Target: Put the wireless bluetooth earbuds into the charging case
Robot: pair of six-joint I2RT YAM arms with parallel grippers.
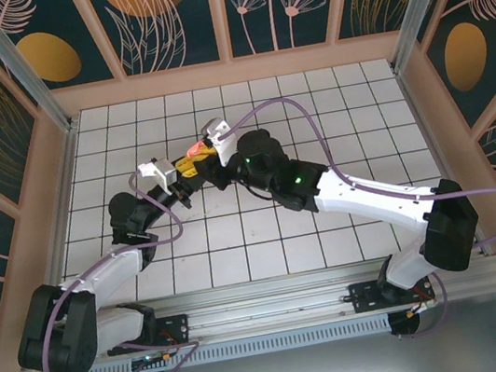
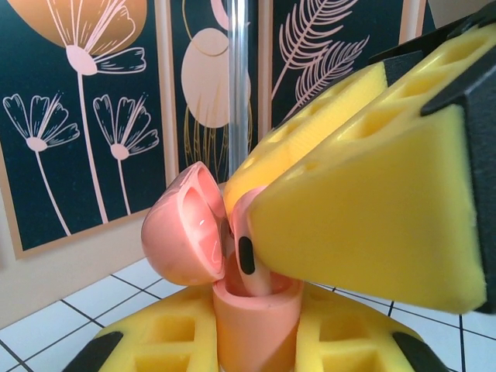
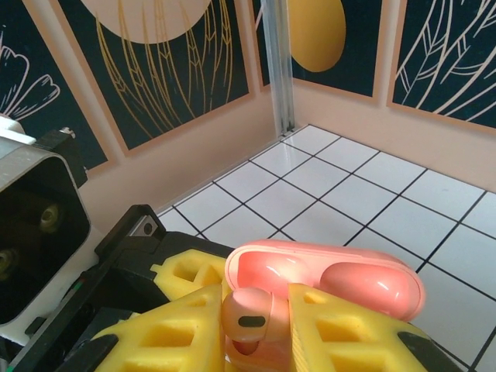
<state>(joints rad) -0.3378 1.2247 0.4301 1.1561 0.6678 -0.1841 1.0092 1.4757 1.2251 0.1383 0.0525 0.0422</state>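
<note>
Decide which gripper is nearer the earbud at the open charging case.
Right. The right gripper pinches the earbud in its jaws; the left gripper grips the charging case just beneath it.

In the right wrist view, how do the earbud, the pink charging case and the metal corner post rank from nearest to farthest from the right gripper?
1. earbud: gripped between the jaws, bottom centre.
2. charging case: its open lid lies just behind the earbud, reaching right.
3. corner post: far back, where the two walls meet.
</note>
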